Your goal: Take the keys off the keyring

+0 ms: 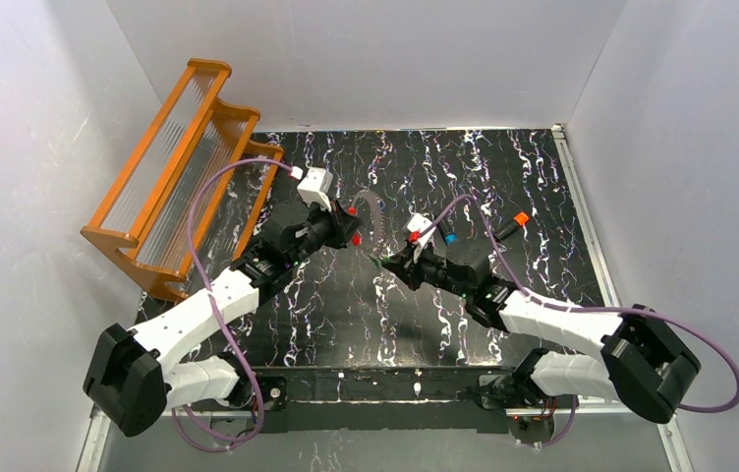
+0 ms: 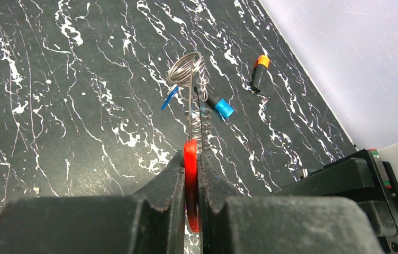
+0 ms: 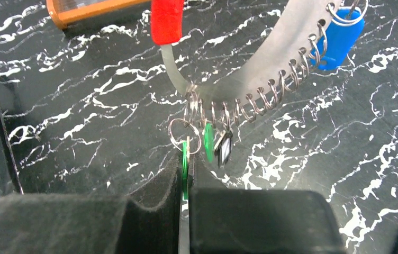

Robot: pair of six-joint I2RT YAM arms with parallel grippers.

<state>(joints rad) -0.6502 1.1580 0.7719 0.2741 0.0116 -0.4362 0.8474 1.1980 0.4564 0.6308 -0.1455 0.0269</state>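
Left gripper clamped the red end of the keyring; right gripper pinched a green key, which likely needed a steady, straight pull free.

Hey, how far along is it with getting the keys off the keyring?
Early on. Done: no key looks freed yet. In hand: the left claw pinches a red piece on the keyring, while the right claw pinches a green key hanging from its coil. Left: that key, a second green key and a blue key all hang on the keyring.
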